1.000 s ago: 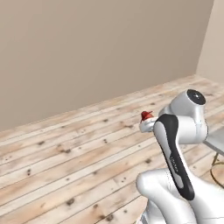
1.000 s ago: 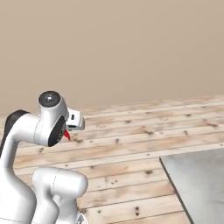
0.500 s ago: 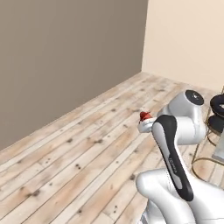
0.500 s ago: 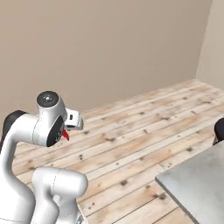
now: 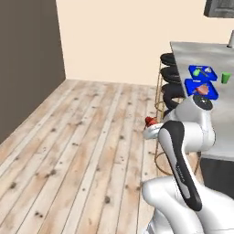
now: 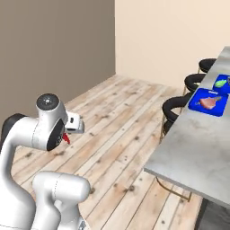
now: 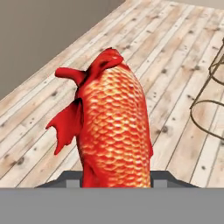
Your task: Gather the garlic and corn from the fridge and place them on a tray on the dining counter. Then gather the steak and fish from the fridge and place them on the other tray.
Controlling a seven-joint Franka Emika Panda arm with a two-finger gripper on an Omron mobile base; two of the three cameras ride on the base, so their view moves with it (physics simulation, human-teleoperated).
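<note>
- Arm folded over the base, gripper (image 7: 114, 177) clamped on the fish (image 7: 114, 131), above plank floor.
- On the counter (image 6: 202, 152): near tray (image 6: 209, 102) holding steak (image 6: 209, 103); far tray (image 5: 201, 72) holding corn (image 5: 196, 72).

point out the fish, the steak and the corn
fish (image 7: 114, 127), hand view, middle of its scaly orange body
steak (image 6: 208, 103), right base view, centre of the reddish piece on the nearer tray
corn (image 6: 220, 83), right base view, middle of the green oblong

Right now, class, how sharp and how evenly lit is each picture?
Hand view: the fish is crisp, scales distinct, evenly lit. Left base view: even light, no glare on the dining counter. Right base view: stools cast soft floor shadows.
</note>
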